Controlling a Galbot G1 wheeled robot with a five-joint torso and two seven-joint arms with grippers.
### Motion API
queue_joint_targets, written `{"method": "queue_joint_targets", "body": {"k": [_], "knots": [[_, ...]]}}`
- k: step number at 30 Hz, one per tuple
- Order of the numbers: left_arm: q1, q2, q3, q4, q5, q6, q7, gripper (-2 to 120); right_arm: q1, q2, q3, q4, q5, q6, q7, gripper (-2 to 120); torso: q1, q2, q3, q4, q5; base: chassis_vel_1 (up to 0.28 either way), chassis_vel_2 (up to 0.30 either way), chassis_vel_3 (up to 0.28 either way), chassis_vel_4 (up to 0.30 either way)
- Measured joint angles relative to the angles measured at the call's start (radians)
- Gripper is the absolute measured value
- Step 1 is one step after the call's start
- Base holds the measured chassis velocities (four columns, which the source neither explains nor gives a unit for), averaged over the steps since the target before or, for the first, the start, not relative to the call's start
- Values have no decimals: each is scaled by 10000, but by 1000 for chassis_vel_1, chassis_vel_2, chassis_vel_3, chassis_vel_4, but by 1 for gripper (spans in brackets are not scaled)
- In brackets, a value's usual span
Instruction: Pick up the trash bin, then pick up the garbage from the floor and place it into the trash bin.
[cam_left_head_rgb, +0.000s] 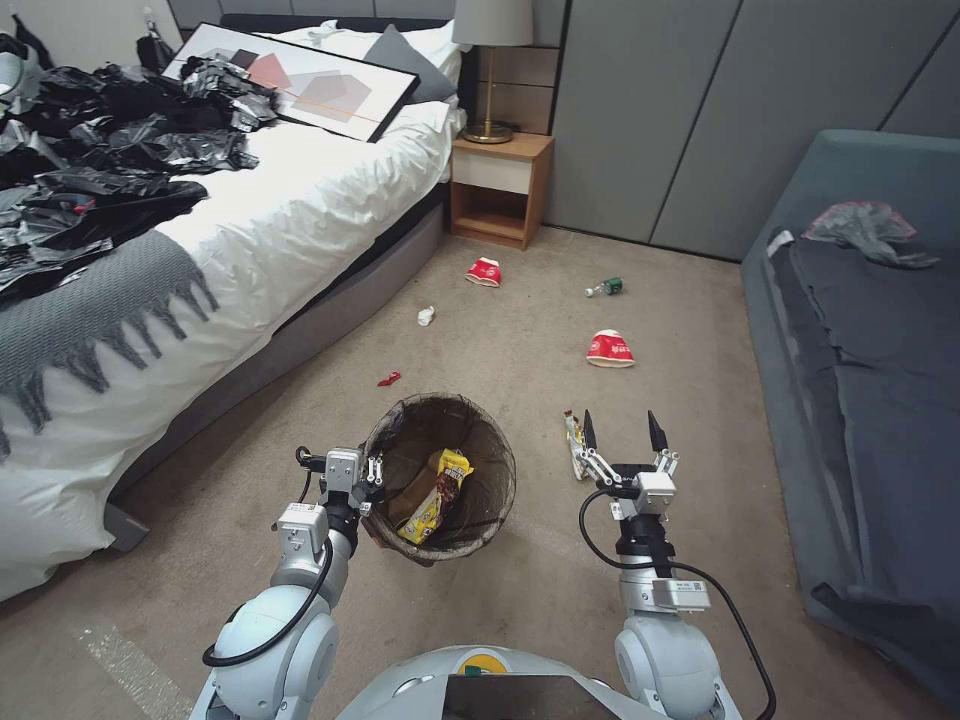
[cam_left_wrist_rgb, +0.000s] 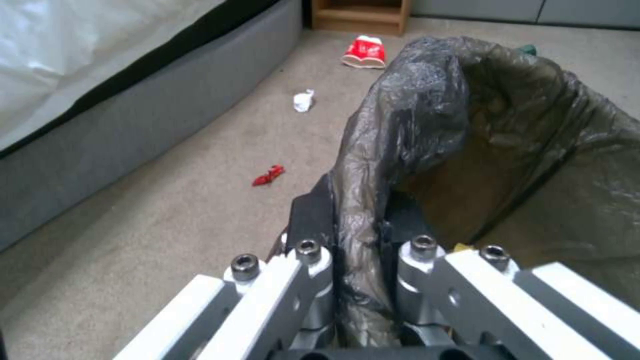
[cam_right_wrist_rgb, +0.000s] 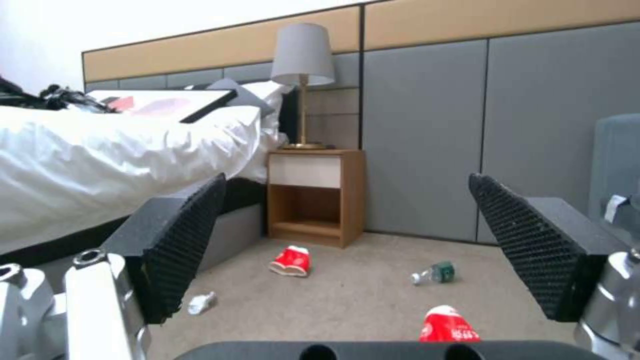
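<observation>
Bin: the trash bin (cam_left_head_rgb: 440, 478) is gripped at its left rim by the left tool (cam_left_head_rgb: 372, 470), whose jaws are clenched on the dark liner; it sits near the robot, between the arms.
Right tool: the right tool (cam_left_head_rgb: 621, 432) is held released and empty, just beside a wrapper (cam_left_head_rgb: 573, 440) on the floor.
Done: one yellow snack wrapper (cam_left_head_rgb: 437, 497) is seen inside the bin.
Left, counted: two red cups (cam_left_head_rgb: 484, 272) (cam_left_head_rgb: 609, 349), one green bottle (cam_left_head_rgb: 605, 288), one white scrap (cam_left_head_rgb: 426, 316), one tiny red wrapper (cam_left_head_rgb: 388, 379), one wrapper by the right tool.
Progress: judged as early; six pieces are still on the floor.
</observation>
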Motion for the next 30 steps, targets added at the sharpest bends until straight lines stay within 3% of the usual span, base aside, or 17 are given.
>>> {"method": "queue_joint_targets", "body": {"k": [30], "knots": [[-76,23,-26,36,-46,-89,-67,7,34,5,92,-32,4,-5,10,89,0,0,0,0,0,-4,6,7,-4]]}}
